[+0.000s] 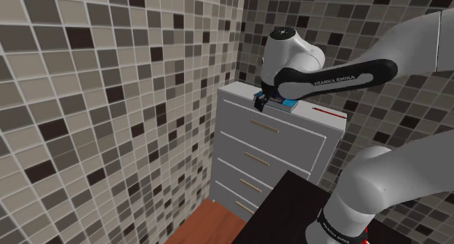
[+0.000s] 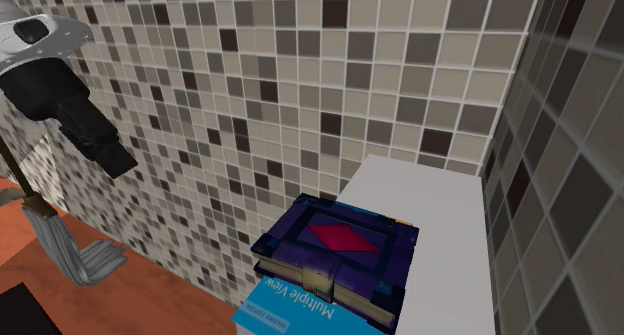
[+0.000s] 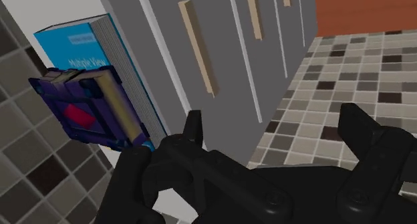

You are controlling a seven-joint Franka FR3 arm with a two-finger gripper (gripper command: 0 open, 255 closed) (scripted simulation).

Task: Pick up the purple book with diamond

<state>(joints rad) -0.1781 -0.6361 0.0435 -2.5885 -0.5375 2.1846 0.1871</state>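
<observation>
the purple book [image 2: 335, 248] lies flat on top of a blue book [image 2: 275, 308], and the pair sits at the front edge of a white dresser [image 2: 440, 213] pushed into a corner of tiled walls [image 2: 300, 73]. a red diamond marks the middle of its cover, and its page edges face out over the edge.

the gripper [image 3: 275, 122] is wide, its two fingers [image 3: 194, 129] standing well apart with nothing between them. in the wrist view the books sit off to one side of the fingers, not in the gap, and the camera looks down along the dresser's drawer fronts [image 3: 224, 62]. in the second exterior view the black hand hangs well apart from the stack, out in front of the wall and away from the dresser top.

so this reads as the approach – no contact, no grasp yet. the next move calls for carrying the open hand across to the stack and turning it so the jaws can close over the purple book's thickness, probably at the spine or a free edge. the care lies in taking the top book alone – the blue one touches it from below, and a low or deep grip could catch both or drag the stack off the edge.
</observation>
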